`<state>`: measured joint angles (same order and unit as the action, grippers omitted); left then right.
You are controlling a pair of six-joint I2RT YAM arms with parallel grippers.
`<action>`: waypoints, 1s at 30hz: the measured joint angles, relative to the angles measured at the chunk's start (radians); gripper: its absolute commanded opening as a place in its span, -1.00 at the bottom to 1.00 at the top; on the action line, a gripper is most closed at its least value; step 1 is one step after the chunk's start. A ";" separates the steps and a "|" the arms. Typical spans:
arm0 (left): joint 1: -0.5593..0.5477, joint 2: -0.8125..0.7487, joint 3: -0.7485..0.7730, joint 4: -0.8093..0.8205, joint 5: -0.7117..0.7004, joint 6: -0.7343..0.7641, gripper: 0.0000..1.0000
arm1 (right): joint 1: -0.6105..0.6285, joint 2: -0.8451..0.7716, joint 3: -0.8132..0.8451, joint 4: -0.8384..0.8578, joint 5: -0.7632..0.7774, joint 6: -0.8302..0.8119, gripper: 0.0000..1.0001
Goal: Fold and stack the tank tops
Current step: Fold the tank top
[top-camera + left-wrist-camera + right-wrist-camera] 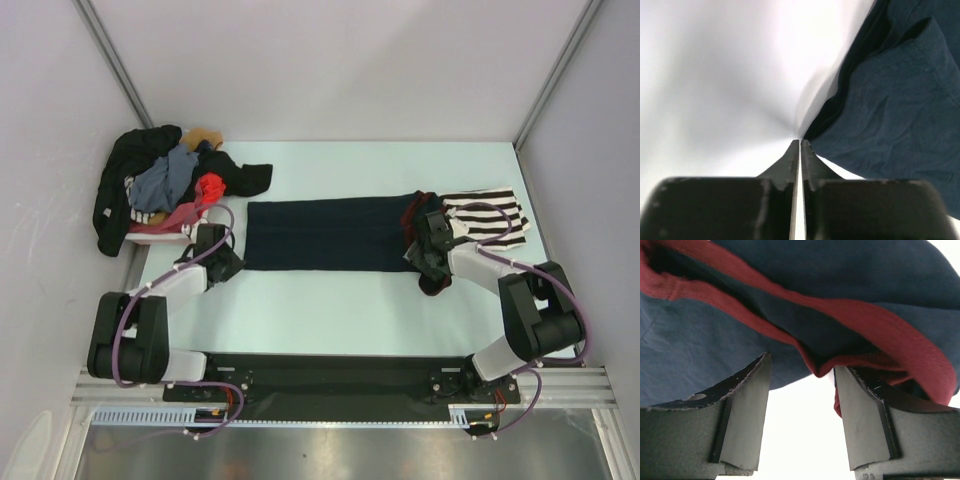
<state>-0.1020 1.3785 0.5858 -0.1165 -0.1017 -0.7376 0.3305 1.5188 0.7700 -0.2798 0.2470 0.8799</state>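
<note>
Dark navy jersey tank top with dark red trim (320, 235) lies flat on the pale desk (330, 310) for folding: left gripper (800, 142) shut empty beside one corner, right gripper (802, 365) half-open astride the trimmed end.

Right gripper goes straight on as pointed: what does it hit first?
Probably the dark red trim of the dark navy cloth tank top, bunched just ahead of the open right gripper; exact depth unclear.

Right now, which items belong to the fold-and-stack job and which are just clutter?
Job: navy tank top with red trim; black-and-white striped tank top.
Lying about: pink basket; heap of clothes in it.
</note>
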 measured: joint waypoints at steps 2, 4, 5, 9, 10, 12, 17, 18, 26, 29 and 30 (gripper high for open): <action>0.006 -0.021 -0.005 -0.013 -0.001 0.007 -0.44 | 0.010 0.017 0.016 -0.003 0.017 0.008 0.15; 0.009 -0.029 -0.005 -0.014 0.000 0.018 -0.17 | 0.013 0.019 0.016 -0.003 0.027 0.013 0.15; 0.010 -0.032 -0.005 -0.016 0.001 0.019 -0.01 | 0.014 0.019 0.016 -0.003 0.029 0.016 0.15; 0.011 -0.059 -0.030 -0.011 0.013 0.023 0.22 | 0.014 0.019 0.016 -0.005 0.032 0.025 0.15; 0.011 -0.067 -0.041 -0.008 0.025 0.023 0.23 | 0.014 0.019 0.016 -0.005 0.034 0.026 0.15; 0.011 -0.070 -0.051 0.000 0.038 0.022 0.23 | 0.014 0.019 0.016 -0.005 0.036 0.027 0.15; 0.011 -0.024 -0.037 0.041 0.066 0.023 -0.02 | 0.014 0.019 0.016 -0.006 0.037 0.029 0.15; 0.011 -0.004 -0.026 0.055 0.071 0.021 -0.10 | 0.014 0.018 0.016 -0.006 0.038 0.029 0.15; 0.012 0.094 0.002 0.148 0.111 0.028 -0.90 | 0.014 0.019 0.016 -0.009 0.043 0.037 0.14; 0.012 0.094 0.002 0.149 0.113 0.032 -0.99 | 0.014 0.019 0.016 -0.009 0.044 0.038 0.14; 0.012 0.094 0.002 0.149 0.114 0.032 -0.99 | 0.014 0.019 0.016 -0.009 0.044 0.040 0.14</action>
<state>-0.0902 1.4727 0.5877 0.0322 0.0120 -0.7052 0.3443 1.5375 0.7864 -0.2890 0.2913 0.9199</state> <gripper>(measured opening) 0.012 0.570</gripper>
